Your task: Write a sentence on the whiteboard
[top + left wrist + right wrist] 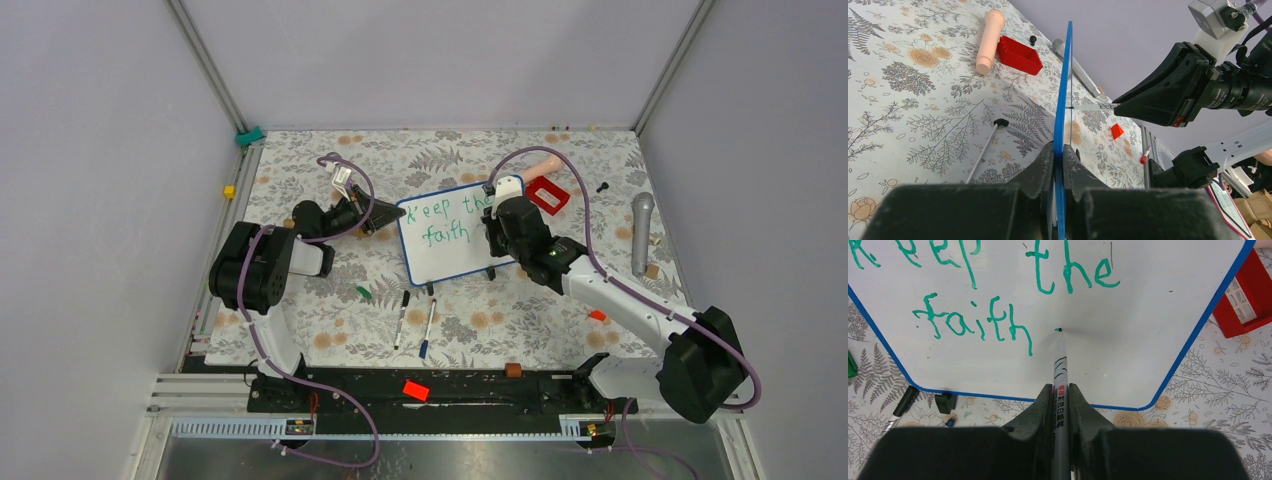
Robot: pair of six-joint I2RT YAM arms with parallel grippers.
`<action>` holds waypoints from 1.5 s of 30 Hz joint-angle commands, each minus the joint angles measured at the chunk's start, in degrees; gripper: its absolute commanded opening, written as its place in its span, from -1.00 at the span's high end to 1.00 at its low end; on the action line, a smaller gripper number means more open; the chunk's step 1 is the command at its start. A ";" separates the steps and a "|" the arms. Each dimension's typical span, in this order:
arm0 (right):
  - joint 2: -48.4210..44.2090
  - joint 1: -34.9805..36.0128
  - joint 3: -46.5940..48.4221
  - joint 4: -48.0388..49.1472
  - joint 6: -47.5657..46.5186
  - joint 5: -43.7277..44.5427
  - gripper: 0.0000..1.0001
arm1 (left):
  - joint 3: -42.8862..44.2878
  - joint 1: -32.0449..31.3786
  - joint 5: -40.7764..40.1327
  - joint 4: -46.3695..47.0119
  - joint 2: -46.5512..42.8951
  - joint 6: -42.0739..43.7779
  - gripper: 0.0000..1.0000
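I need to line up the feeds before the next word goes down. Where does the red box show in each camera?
Top external: the red box sits upper middle, just beyond the upper right corner of the whiteboard.
Left wrist: the red box is upper left of centre, left of the whiteboard seen edge-on.
Right wrist: the red box is at the right edge, past the whiteboard.
Shared landmark: the whiteboard's blue rim.

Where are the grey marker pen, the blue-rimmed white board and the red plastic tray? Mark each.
Grey marker pen (pixel 1060 367): right wrist view, barrel.
Blue-rimmed glossy white board (pixel 450 260): top view, bare lower face.
Red plastic tray (pixel 1018 59): left wrist view, side wall.
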 commanded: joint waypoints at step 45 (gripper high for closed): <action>-1.66 -0.30 0.52 -3.51 0.25 -2.22 1.00 | 0.57 -0.44 2.40 2.73 -0.69 2.89 1.00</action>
